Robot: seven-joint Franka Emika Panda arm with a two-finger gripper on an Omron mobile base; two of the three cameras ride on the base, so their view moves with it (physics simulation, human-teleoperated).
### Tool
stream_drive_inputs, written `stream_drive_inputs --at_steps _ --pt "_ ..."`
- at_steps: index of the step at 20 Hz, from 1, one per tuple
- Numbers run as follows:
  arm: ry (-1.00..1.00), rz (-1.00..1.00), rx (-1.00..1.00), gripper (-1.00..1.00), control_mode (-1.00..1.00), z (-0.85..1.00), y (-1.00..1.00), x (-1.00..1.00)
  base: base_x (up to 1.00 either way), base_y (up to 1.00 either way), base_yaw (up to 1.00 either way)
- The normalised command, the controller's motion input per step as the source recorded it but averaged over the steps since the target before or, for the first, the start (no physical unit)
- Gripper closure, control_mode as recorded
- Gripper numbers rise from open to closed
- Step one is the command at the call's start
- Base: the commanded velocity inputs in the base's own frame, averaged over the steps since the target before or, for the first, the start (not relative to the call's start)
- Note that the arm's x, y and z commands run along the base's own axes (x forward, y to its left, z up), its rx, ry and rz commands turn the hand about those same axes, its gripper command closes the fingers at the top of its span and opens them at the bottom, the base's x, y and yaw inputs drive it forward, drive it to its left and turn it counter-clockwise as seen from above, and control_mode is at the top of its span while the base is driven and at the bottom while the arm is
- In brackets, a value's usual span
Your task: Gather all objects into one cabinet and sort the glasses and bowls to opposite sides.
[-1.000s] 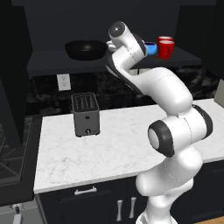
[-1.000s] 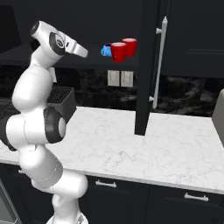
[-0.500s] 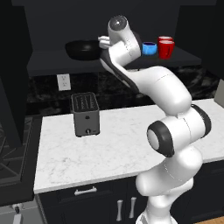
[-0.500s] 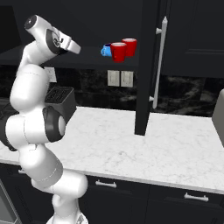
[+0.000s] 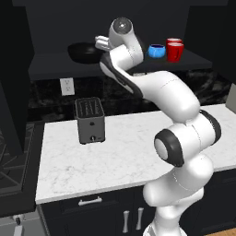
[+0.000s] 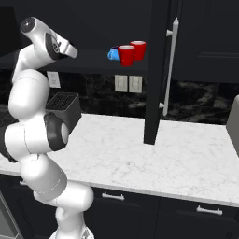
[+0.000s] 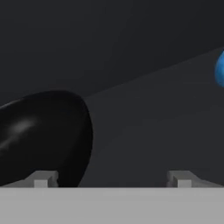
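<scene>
Cropping the black bowl [image 7: 41, 135] and blue mug [image 7: 220, 70], fingers [image 7: 43, 178] stand apart, empty.

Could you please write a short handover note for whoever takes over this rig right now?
Claw: open, holding nothing, raised to the cabinet shelf with the black bowl just ahead, toward one fingertip.
Things: black bowl at the left of the shelf; blue mug and two red cups grouped at the right. The toaster stands on the counter below.
Done: all four pieces are in the one cabinet.
Left: the blue mug rightly sits beside the cups; the black bowl should stay opposite the cups.
</scene>
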Motion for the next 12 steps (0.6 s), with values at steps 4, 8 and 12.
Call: stream_drive_inputs --at_steps 4,8,12 --pt "-0.04 0.04 0.12 -1.00 -1.00 0.06 0.32 -0.08 0.00 0.00 0.00" --pt "0.00 0.00 0.15 -1.00 -1.00 0.16 0.23 -0.02 0.00 0.00 0.00" --pt "0.01 0.00 0.13 -1.00 -1.00 0.19 0.19 0.00 0.00 0.00 0.00"
